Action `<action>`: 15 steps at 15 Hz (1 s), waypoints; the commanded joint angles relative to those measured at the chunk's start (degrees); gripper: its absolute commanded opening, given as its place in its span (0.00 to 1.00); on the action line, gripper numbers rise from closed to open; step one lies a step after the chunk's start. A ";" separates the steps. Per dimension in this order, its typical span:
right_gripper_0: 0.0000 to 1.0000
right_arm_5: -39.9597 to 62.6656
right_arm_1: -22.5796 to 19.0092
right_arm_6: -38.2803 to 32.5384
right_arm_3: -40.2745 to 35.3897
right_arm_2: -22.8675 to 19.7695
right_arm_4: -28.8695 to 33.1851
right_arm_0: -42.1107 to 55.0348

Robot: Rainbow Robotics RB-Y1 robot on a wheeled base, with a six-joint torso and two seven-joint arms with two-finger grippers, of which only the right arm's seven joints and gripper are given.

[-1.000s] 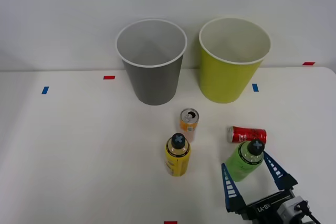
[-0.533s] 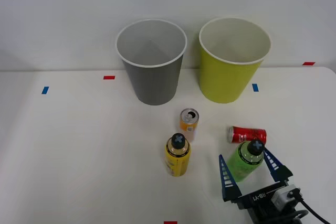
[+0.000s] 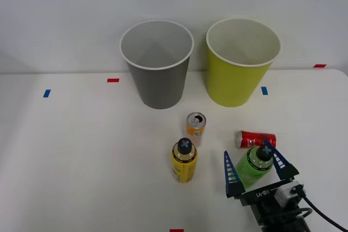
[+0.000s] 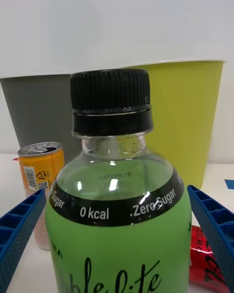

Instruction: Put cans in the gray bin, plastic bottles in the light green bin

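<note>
Bright even overhead light, soft faint shadows, small glints on green bottle [image 4: 117, 210].

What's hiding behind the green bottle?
A red can lies on its side just behind the green bottle, which covers part of it. Farther back stand the light green bin and the gray bin.

Right gripper [image 3: 254, 165]: two blue, ribbed, tapering fingers [image 3: 232, 174] on a black body with small white lettering, a pale connector block and black cable.
</note>
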 commanded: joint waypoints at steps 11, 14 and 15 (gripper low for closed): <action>0.00 0.00 1.57 1.82 -0.05 -0.15 -0.38 0.42; 0.00 -1.50 0.87 1.74 0.03 -0.24 -0.73 0.51; 0.00 -2.64 0.25 1.65 -0.05 -0.24 -1.00 0.77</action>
